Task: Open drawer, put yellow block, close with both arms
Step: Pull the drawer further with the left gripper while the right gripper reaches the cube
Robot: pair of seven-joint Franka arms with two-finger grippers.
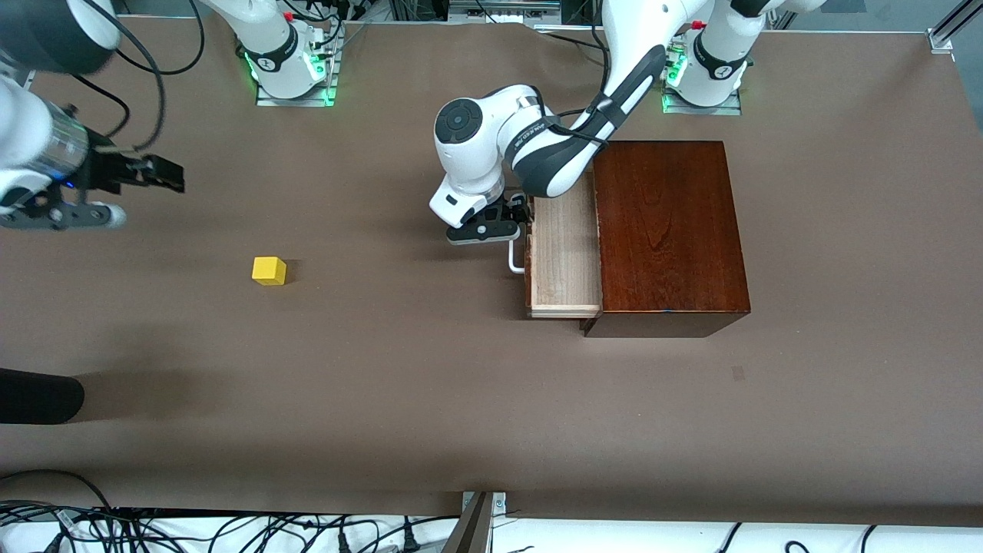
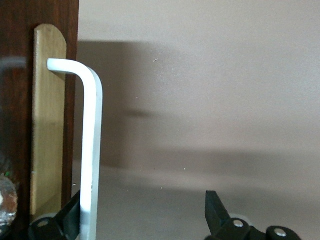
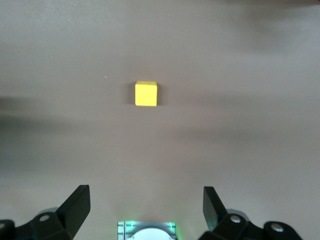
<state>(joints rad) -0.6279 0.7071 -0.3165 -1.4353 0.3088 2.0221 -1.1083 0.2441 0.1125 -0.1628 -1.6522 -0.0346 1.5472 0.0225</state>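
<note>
While the left tool spreads wide around the drawer handle, seemingly untouched, the right tool hangs wide over the table, block apart.

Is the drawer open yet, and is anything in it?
Open and empty: the drawer sticks out of the box, bare tray showing; yellow block sits on the table.

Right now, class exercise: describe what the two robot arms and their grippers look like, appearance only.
Both arms are glossy white jointed tubes with black bands and black cables; green lights glow at their bases. The left arm has a dark grey panel and a round dark cap on its joint. The left gripper and right gripper are black, with wedge-shaped fingers fixed by silver screws.
</note>
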